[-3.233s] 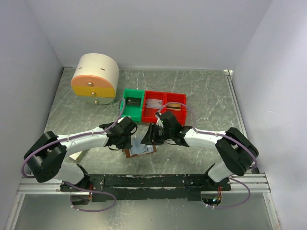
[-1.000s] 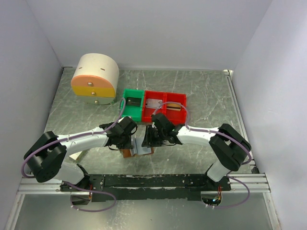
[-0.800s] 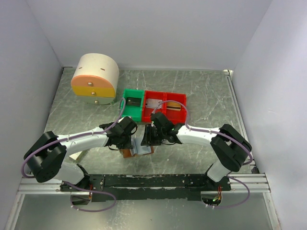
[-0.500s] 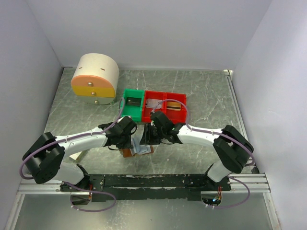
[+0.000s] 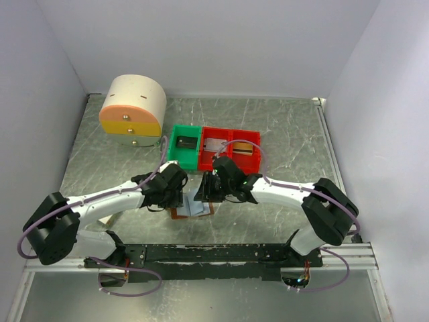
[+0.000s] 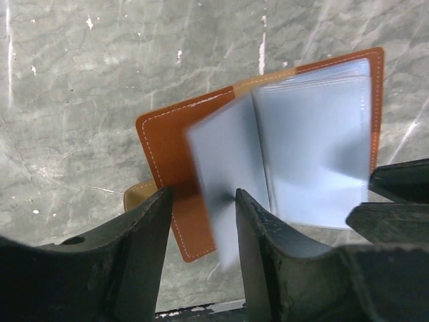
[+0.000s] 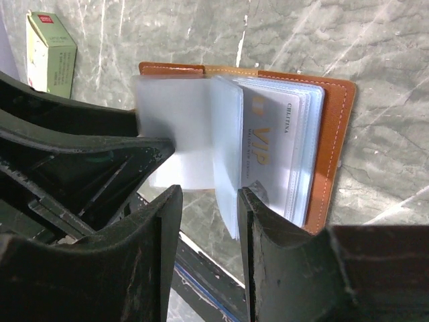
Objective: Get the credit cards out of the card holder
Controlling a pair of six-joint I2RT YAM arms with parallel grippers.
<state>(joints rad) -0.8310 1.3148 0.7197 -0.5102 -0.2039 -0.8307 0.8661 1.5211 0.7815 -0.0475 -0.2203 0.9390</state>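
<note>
The card holder [image 5: 179, 214] lies open on the table between my two grippers, brown leather [image 6: 167, 144] outside with pale-blue clear sleeves inside. In the left wrist view one sleeve [image 6: 224, 181] is blurred in mid-swing, loose between the open jaws of my left gripper [image 6: 202, 201]. My right gripper [image 7: 209, 198] hangs over the near edge of the card holder [image 7: 335, 127], jaws apart, with sleeve edges beside its right finger and not pinched. A pale credit card marked VIP [image 7: 265, 151] shows inside the top sleeve. In the top view, the left gripper [image 5: 178, 198] and right gripper [image 5: 204, 194] face each other.
A green bin [image 5: 175, 153] and two joined red bins [image 5: 230, 135] stand just behind the grippers, each with something in it. A round cream drawer unit [image 5: 133, 107] sits at the back left. A small box [image 7: 50, 54] lies near the card holder. The black base rail [image 5: 214, 253] runs close in front.
My left gripper has opened and let go of a sleeve, which now swings free. The left arm has drawn back slightly to the left. The right gripper holds the same width.
</note>
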